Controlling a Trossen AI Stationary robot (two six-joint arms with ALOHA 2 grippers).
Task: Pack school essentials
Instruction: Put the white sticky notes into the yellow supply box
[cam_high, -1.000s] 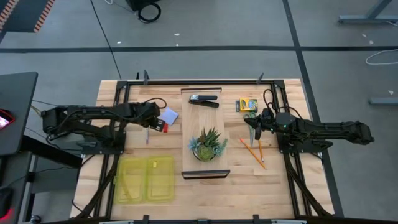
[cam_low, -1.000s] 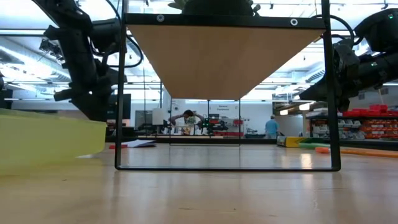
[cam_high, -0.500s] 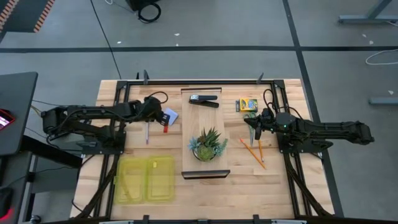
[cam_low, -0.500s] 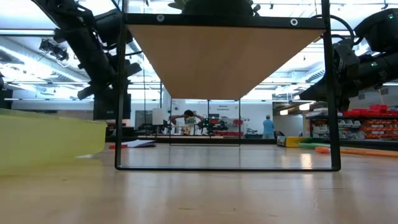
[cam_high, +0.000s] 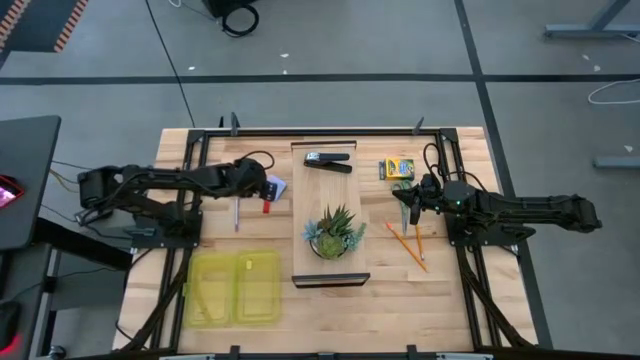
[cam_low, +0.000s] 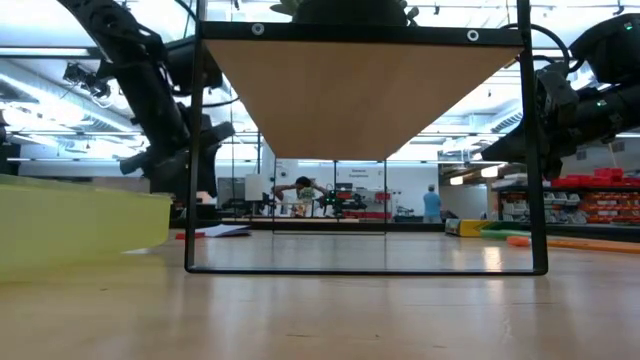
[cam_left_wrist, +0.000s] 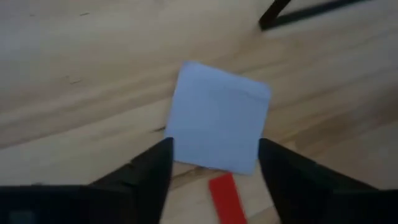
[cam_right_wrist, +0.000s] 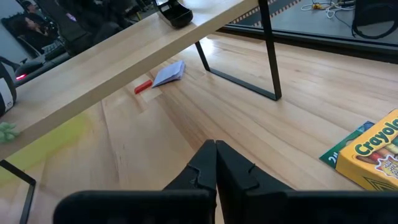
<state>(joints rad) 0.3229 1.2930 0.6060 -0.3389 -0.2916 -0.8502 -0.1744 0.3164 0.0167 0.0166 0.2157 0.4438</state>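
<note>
Now left fingers (cam_left_wrist: 158, 168) approach the note pad (cam_left_wrist: 219, 124).

- The left arm (cam_low: 150, 95) descends from above; its jaws hang above the tabletop (cam_low: 320, 310), their opening not discernible.
- Below and outboard of those jaws sits a translucent yellow container (cam_low: 75, 225) on the tabletop.
- Beside the jaws stands a black metal frame (cam_low: 195, 150) carrying a wooden shelf (cam_low: 365, 90).
- Low behind the jaws lie a pale flat item and a red piece (cam_low: 190, 235), too small to identify.
- The right arm (cam_low: 585, 90) hangs beyond the opposite frame post, jaws not discernible.
- Below it lie an orange pencil (cam_low: 575, 243) and a green object (cam_low: 505, 232).
- A person (cam_low: 433, 204) stands in the room behind.
</note>
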